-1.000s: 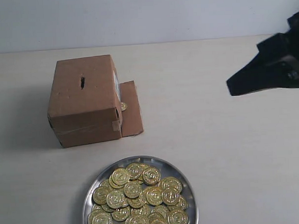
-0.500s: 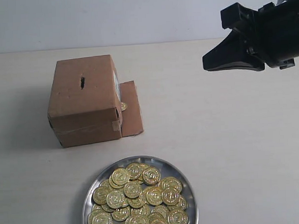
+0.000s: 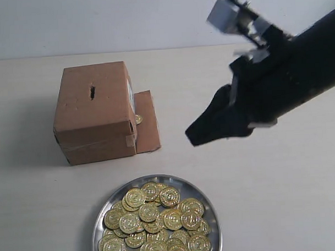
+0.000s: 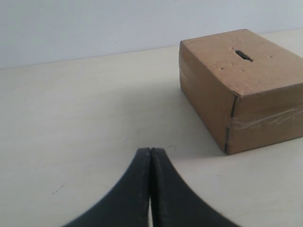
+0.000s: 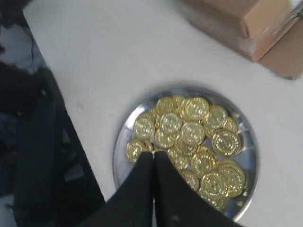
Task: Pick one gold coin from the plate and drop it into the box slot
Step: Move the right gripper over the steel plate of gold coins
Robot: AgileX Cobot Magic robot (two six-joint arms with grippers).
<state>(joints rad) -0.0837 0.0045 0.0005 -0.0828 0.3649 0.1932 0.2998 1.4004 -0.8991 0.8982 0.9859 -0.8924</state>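
A round silver plate (image 3: pixel 209 204) heaped with gold coins (image 3: pixel 154 219) sits at the front middle of the table; the right wrist view shows the plate (image 5: pixel 121 156) and its coins (image 5: pixel 191 132) too. The brown cardboard box (image 3: pixel 96 125) stands at the left with a dark slot (image 3: pixel 92 92) in its top. My right gripper (image 3: pixel 191 137) hangs in the air right of the box and above the plate's far side, shut and empty (image 5: pixel 153 153). My left gripper (image 4: pixel 150 150) is shut and empty, low over bare table with the box (image 4: pixel 246 99) and slot (image 4: pixel 244 55) ahead of it.
A brown side flap (image 3: pixel 147 122) lies flat against the box's right side, with one gold coin (image 3: pixel 138 119) resting on it by the box wall. A pale wall runs behind the table. Black equipment (image 5: pixel 33 142) fills one side of the right wrist view.
My right arm has swung in from the far right edge, leftward and down, until its gripper hangs over the plate's far side. The box, plate and coins have not moved.
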